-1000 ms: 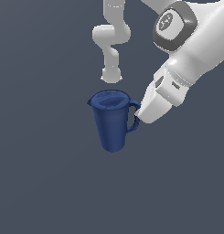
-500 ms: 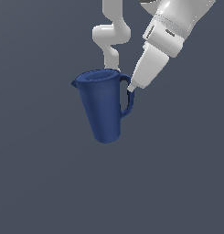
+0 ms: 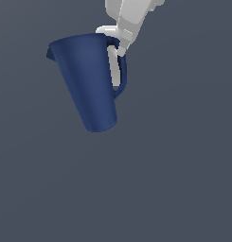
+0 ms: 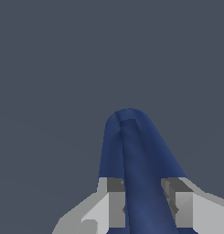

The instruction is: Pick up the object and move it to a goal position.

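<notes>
- Since the earlier exterior views the pitcher (image 3: 89,85) has gone up and grown larger in the picture, and it leans further over; the arm has climbed until only its lowest part shows at the top edge.
- The gripper (image 3: 118,47) comes down from about 12 o'clock onto the loop handle (image 3: 121,75). In the exterior view the pale fingertips are at the upper part of the loop.
- In the wrist view the gripper (image 4: 145,205) has a grey pad (image 4: 114,201) pressed on each side of a blue strip; I judge the fingers clamped on the handle.
- From the fingers the pitcher's body lies toward 8 o'clock in the exterior view, so it hangs off to one side of the grasp.
- Its long axis is tilted: the wide rim points toward 11 o'clock and the narrow base toward 5 o'clock.
- The small spout sits at the rim's far end, toward 9 o'clock, opposite the handle.
- The pitcher is in mid-air with plain grey behind it; no goal marker is visible.
- My judgement: carrying it on depends on that off-centre load, which could swing about the handle.
</notes>
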{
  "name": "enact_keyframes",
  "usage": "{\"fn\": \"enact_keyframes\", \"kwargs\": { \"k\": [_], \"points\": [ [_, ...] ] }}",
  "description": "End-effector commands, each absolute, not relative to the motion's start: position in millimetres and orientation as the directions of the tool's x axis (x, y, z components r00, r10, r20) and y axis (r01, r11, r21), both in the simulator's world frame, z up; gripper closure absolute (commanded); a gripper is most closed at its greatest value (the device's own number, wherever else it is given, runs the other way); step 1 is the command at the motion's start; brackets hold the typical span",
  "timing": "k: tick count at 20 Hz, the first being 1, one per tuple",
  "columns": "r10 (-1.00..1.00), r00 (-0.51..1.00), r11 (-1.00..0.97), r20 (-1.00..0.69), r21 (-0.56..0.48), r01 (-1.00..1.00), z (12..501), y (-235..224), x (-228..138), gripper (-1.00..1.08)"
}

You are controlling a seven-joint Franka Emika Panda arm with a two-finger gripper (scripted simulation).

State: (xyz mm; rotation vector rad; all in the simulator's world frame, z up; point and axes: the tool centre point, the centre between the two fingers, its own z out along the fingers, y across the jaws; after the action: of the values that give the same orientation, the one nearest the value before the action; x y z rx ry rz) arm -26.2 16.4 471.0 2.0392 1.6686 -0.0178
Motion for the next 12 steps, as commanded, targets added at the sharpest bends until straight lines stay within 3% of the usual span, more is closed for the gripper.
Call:
{"fn": "enact_keyframes", "kwargs": {
  "k": [1,12],
  "points": [
    [0.926,0.224,-0.093,-0.304,0.393,0.915,493.0,4.5,-34.2,1.08],
    [0.953,0.147,-0.01,-0.265,0.456,0.89,552.9,-34.9,-56.6,1.08]
  ]
}}
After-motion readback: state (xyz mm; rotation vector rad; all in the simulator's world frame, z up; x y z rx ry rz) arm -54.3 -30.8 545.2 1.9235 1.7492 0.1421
